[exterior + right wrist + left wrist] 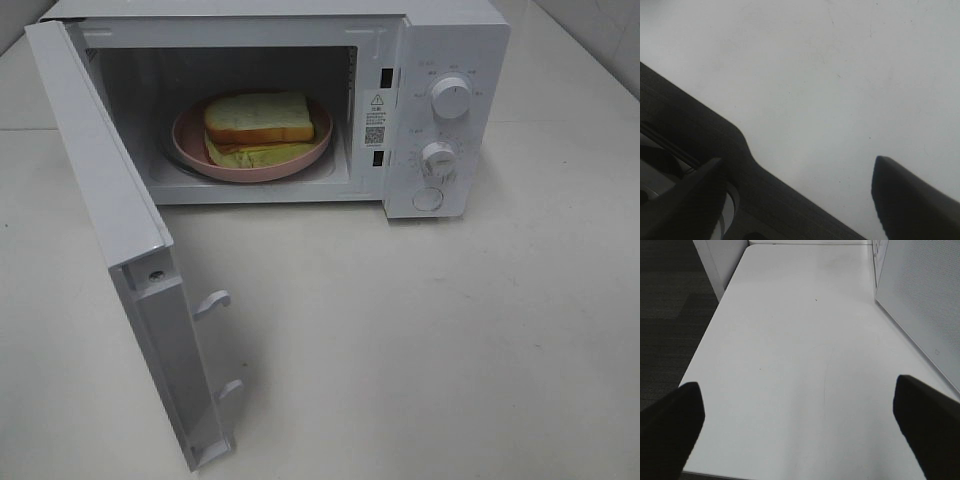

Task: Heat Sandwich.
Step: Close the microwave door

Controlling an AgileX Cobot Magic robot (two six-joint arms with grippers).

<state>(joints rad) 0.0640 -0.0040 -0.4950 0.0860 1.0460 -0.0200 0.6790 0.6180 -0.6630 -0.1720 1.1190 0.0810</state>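
The white microwave (440, 50) stands at the back of the table with its door (100, 190) swung wide open toward the front left. Inside, a round salmon-pink plate (190, 150) holds the sandwich (258, 118), a bread slice lying on a flat yellowish-green layer. Neither gripper shows in the exterior high view. In the left wrist view my left gripper (800, 425) is open and empty over bare table, to the left of the microwave. In the right wrist view my right gripper (802, 197) is open and empty above the table.
Two dials (451, 97) (438, 155) and a round button (428, 198) sit on the microwave's right panel. The open door juts over the front left of the table. The left wrist view shows a white perforated panel (920, 305) and the table's edge (705, 340) with dark floor beyond.
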